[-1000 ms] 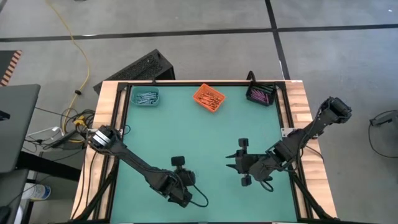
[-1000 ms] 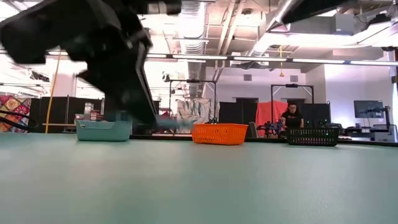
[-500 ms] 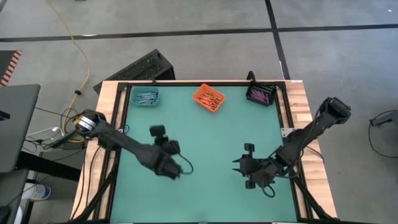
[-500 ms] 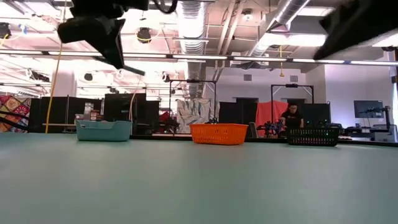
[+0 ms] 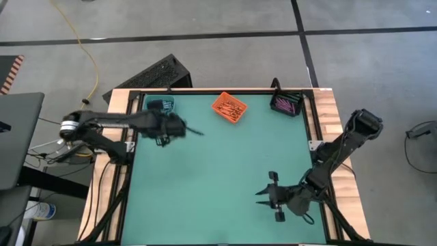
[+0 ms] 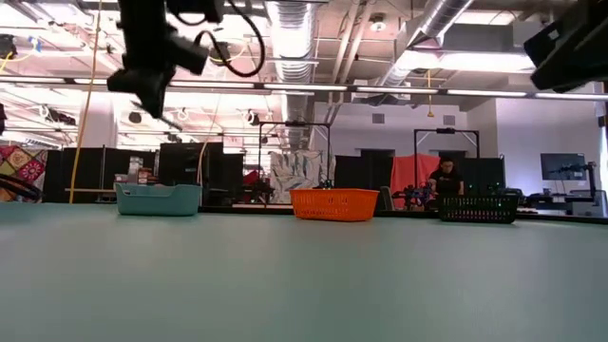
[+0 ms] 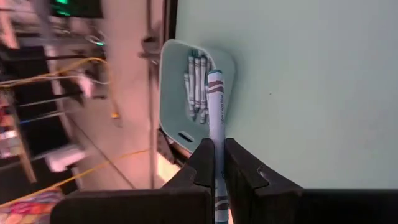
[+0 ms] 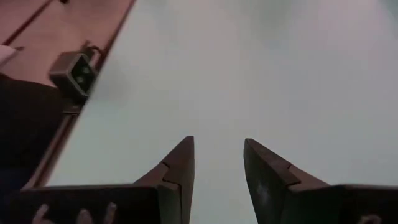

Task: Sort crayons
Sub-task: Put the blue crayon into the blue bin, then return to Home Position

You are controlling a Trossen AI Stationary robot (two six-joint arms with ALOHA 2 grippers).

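Observation:
My left gripper (image 5: 164, 117) hovers over the table's far left, just on the near side of the teal bin (image 5: 160, 104), shut on a blue-grey crayon (image 7: 215, 106). The crayon points right, near the teal bin (image 7: 186, 93), where several blue-grey crayons (image 7: 196, 87) lie. The orange bin (image 5: 229, 107) holds orange crayons and the black bin (image 5: 287, 104) holds purple-pink ones; both stand along the far edge. My right gripper (image 5: 261, 198) is open above the near right of the mat, with nothing between its fingers (image 8: 180, 168). My left gripper pinches the blue-grey crayon between its two fingers at the crayon's middle (image 7: 216, 134). The crayon lies along the fingers: its front half sticks out past the fingertips and its rear end runs back between them. It is lifted clear, slanting down toward the right.
A wooden frame (image 5: 328, 116) borders the green mat (image 5: 225, 164). A small camera block (image 8: 71, 73) sits at the mat's edge. In the low view the three bins (image 6: 334, 204) stand in a row at the back, and a person (image 6: 446, 179) is far off in the room.
My left gripper has swung from the near middle of the mat up and toward the far left corner, turning until it points right, and has stayed shut. My right gripper has sunk a little and gone toward the near edge, still open.

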